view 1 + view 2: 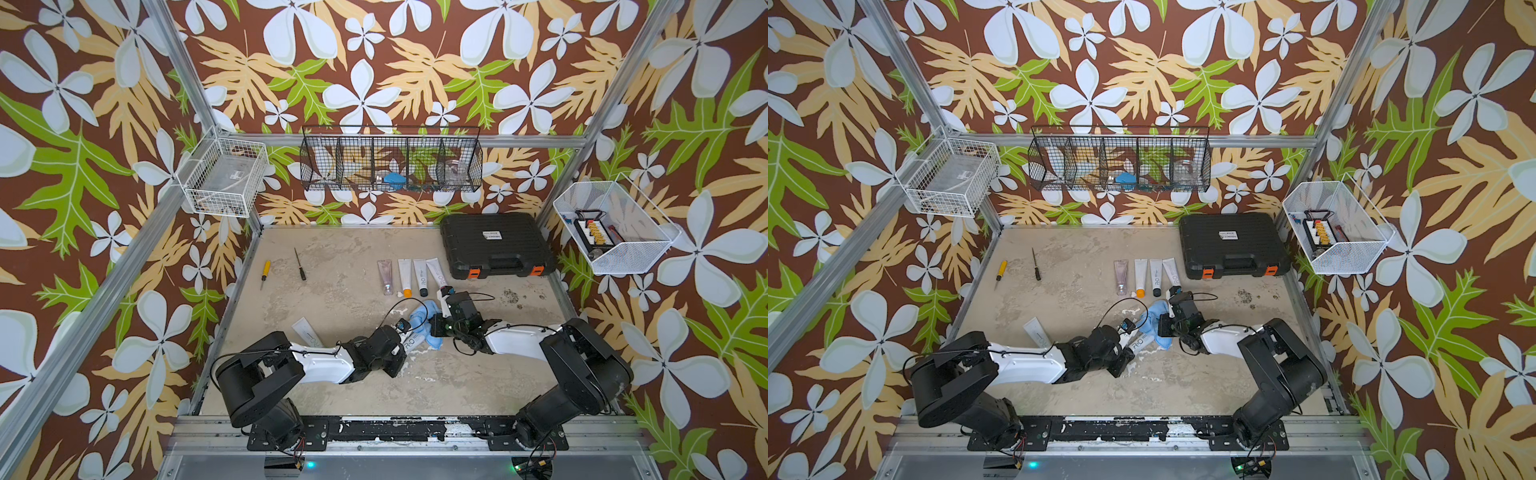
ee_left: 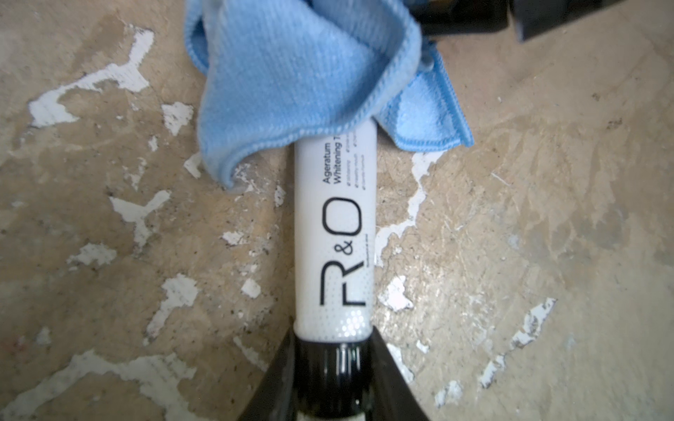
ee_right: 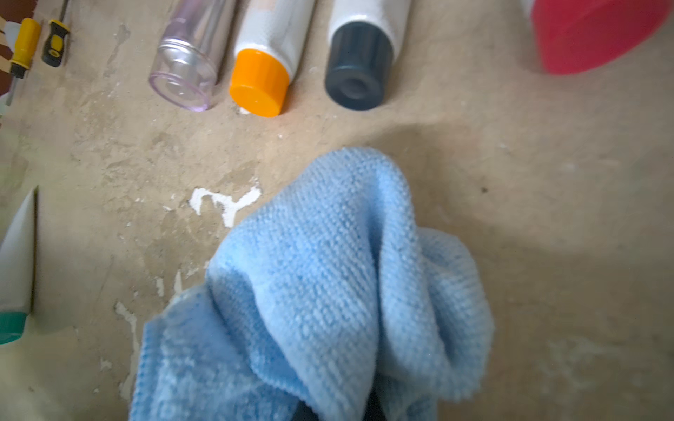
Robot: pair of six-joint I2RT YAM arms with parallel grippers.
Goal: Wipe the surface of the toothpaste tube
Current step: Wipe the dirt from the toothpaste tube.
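A white toothpaste tube (image 2: 335,237) marked "R&O" lies low over the tabletop, near the table's middle in both top views (image 1: 414,342) (image 1: 1138,343). My left gripper (image 2: 335,364) is shut on its black cap, one finger on each side (image 1: 404,351) (image 1: 1126,353). A light blue cloth (image 2: 291,80) is draped over the tube's far end and hides it. My right gripper (image 3: 339,408) is shut on that bunched cloth (image 3: 328,273), which covers its fingers, just right of the tube (image 1: 434,328) (image 1: 1163,326).
Several other tubes (image 1: 405,276) lie in a row behind the cloth, caps toward me (image 3: 259,84). Another white tube (image 1: 307,332) lies beside the left arm. Two screwdrivers (image 1: 264,273) (image 1: 300,264) lie at back left, and a black case (image 1: 494,245) at back right.
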